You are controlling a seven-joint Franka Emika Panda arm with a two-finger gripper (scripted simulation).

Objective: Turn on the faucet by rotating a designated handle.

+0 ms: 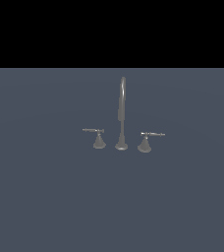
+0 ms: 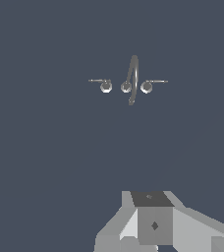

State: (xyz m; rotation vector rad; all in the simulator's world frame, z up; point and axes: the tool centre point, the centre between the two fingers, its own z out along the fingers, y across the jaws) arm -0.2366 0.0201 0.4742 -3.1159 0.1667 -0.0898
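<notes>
The fingers (image 2: 154,224) show only as grey blocky shapes at the edge of the wrist view. I cannot tell from them whether they are spread or closed, though nothing appears between them. They are well apart from the faucet (image 1: 122,118), with only bare table (image 1: 45,197) between, and the exterior view shows no arm at all. In the exterior view the tall spout (image 1: 122,110) stands in the middle. The handle (image 1: 98,139), the duller one, is at its nine o'clock, its thin lever pointing on toward nine o'clock. The shinier twin (image 1: 145,142) is at the spout's three o'clock, its lever pointing to three. In the wrist view the set is small and seen from above, and I cannot say there which of the two cones is which. The task looks unbegun: this is the approach step, with the handle untouched and its lever lying level. The next move calls for bringing the fingers down beside the outer end of the duller lever, clear of the spout and the twin. They must then push or hook the rod sideways so that it swings about its cone.
</notes>
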